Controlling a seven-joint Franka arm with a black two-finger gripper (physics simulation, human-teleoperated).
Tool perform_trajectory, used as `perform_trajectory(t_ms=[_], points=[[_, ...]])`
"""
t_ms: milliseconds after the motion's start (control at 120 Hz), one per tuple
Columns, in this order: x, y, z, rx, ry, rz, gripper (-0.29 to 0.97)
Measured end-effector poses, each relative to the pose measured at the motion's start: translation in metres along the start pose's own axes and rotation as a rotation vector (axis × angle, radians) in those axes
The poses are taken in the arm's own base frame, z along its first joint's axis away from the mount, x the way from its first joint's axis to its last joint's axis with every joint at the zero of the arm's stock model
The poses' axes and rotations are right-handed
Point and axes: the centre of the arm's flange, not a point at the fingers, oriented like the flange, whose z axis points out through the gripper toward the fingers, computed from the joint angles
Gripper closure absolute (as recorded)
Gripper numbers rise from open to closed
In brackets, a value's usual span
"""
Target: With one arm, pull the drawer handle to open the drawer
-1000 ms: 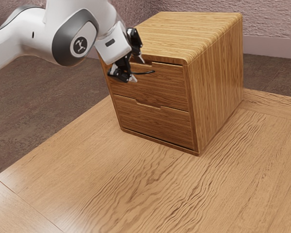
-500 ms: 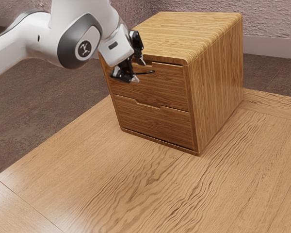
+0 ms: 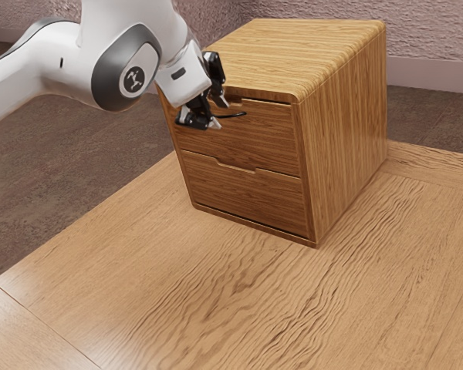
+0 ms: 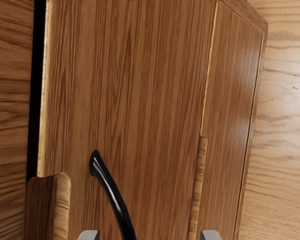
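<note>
so the arm (image 3: 54, 62) is all glossy white shells, plus a big dark grey round joint cap (image 3: 127, 73) with a little white logo. The gripper (image 3: 203, 110) is black, with pale grey fingertips (image 4: 209, 234).

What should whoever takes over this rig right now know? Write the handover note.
Claw: open, at the top drawer's black handle. In the wrist view the handle sits between the spread fingers, not clamped.
Things: the cabinet stands on the table. The top drawer and lower drawer both look shut.
Done: approach to the handle.
Left: close on the handle, then pull the top drawer out.
</note>
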Motion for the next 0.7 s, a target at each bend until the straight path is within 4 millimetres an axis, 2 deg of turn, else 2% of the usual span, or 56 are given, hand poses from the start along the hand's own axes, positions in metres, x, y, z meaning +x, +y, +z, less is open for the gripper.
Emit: perform_trajectory(t_ms=[342, 700], points=[[-0.0034, -0.0014, -0.0011, 0.003, -0.003, -0.005, 0.59], [-0.0075, -0.0029, 0.0058, 0.005, -0.009, -0.011, 0.61]])
